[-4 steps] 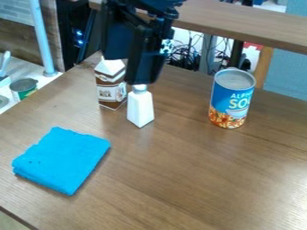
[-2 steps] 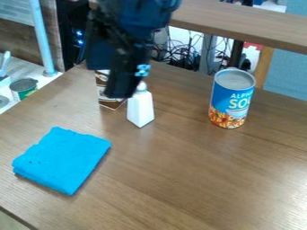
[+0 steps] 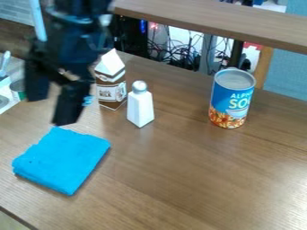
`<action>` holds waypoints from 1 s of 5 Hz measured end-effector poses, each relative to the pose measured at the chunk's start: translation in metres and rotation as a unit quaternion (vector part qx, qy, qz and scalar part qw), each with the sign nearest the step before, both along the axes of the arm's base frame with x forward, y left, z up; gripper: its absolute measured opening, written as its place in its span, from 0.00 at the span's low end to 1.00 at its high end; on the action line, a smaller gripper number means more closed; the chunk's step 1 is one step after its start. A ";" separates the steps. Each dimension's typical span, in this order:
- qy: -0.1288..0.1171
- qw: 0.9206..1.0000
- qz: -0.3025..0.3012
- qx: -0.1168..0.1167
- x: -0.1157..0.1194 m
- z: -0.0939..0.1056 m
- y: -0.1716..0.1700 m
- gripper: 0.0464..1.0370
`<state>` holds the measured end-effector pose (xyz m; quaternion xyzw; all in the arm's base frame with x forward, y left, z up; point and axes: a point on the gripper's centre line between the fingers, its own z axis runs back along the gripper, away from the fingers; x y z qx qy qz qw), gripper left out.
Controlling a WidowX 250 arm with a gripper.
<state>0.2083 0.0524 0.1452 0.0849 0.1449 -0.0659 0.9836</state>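
Two fingers [image 3: 70,105] of the end effector [image 3: 51,110] hang apart near the blue cloth [image 3: 62,160]. One white shaker [image 3: 140,108] stands beside a carton [image 3: 110,86]

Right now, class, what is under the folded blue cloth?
The wooden table shows around the cloth, which appears to rest on it. The part beneath is covered, so whether anything else lies there cannot be seen.
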 end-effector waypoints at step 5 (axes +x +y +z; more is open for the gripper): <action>-0.237 0.971 -0.007 -0.034 0.023 -0.078 0.045 0.96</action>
